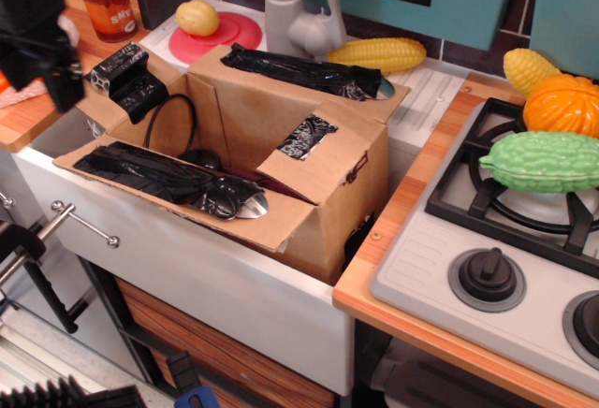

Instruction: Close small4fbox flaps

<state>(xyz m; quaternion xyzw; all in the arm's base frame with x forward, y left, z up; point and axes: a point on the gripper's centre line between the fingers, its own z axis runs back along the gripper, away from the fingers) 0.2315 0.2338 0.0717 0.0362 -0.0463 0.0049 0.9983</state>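
Four flaps (pixel 178 183) of the small4fbox (pixel 309 183) stand open, so the blurred gripper (pixel 42 43), its grip unreadable, should push the near long flap inward from outside.

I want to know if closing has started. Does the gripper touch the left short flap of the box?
Cannot tell. In the only view, the blurred gripper overlaps the left short flap edge, with no clear gap or contact.
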